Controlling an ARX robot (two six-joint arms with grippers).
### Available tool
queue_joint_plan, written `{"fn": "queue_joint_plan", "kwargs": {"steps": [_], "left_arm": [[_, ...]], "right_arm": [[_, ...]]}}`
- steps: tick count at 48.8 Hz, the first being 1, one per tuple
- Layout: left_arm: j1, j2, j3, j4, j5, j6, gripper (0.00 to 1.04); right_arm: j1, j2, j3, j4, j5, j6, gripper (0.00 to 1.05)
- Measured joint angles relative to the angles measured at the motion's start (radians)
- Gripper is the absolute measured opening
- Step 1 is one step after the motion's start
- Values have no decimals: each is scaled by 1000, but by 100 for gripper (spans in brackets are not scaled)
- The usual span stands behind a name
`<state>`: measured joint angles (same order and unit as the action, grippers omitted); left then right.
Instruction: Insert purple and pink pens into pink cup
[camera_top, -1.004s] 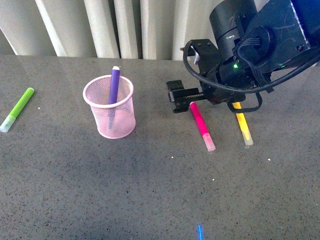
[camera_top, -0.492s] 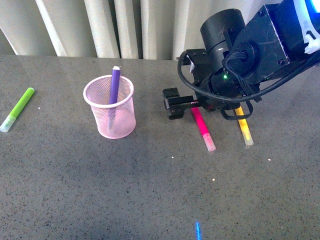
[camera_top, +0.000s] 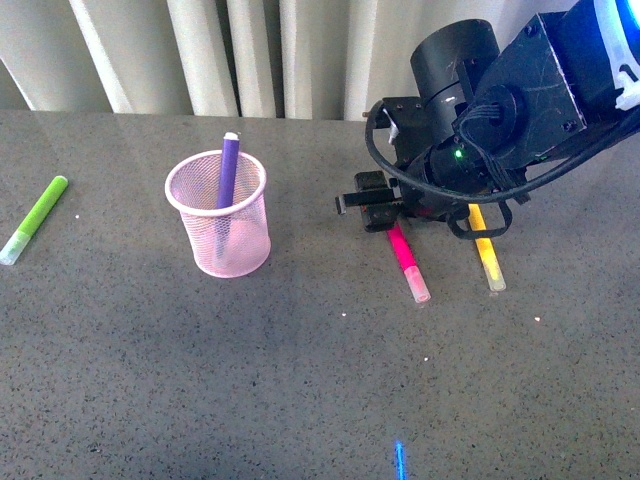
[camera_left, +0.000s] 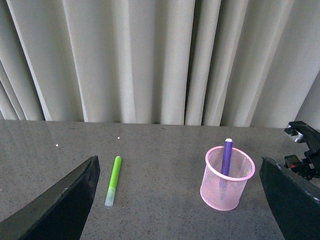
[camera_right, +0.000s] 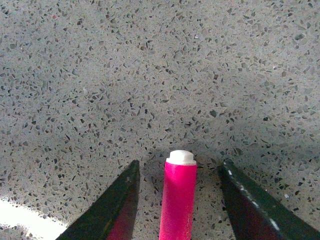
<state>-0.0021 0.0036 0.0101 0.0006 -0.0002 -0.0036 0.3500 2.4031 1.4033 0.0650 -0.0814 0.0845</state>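
The pink cup (camera_top: 218, 232) stands upright at the table's left centre, with the purple pen (camera_top: 229, 166) leaning inside it and sticking out above the rim. The pink pen (camera_top: 406, 260) lies flat on the table to the right. My right gripper (camera_top: 375, 212) is low over that pen's far end, half open and closing. In the right wrist view the pink pen (camera_right: 178, 197) lies between the two fingers (camera_right: 119, 205) of the right gripper (camera_right: 180, 164) without touching either. My left gripper (camera_left: 178, 200) is open and empty, well back from the pink cup (camera_left: 226, 186) and purple pen (camera_left: 227, 156).
A yellow marker (camera_top: 485, 250) lies just right of the pink pen, partly under the right arm. A lime green marker (camera_top: 35, 218) lies at the far left, also seen as the green marker (camera_left: 113, 179). White curtains hang behind the table's far edge.
My right gripper has moved down a little and settled over the pink pen's far end, straddling it. The cup, the pens and the other markers have not moved.
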Motion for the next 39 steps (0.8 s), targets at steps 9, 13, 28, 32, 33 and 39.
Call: {"fn": "queue_joint_plan", "kwargs": {"steps": [9,13,28,32,33,39], "left_arm": [[0,0,0,0,0,0,98],[0,0,0,0,0,0,98],[0,0,0,0,0,0,98],[0,0,0,0,0,0,98],[0,0,0,0,0,0,98],[0,0,0,0,0,0,98]], "right_arm": [[6,0,-19,20,-1,18,19],[10,-5,-30,30,-3,25,12],[5,-22,-90,163,38,26,12],[4,-35,-126,267,47,4,12],[4,-42,-135,301,47,-2,12],[2,-90,-180,500,51,-38,12]]}}
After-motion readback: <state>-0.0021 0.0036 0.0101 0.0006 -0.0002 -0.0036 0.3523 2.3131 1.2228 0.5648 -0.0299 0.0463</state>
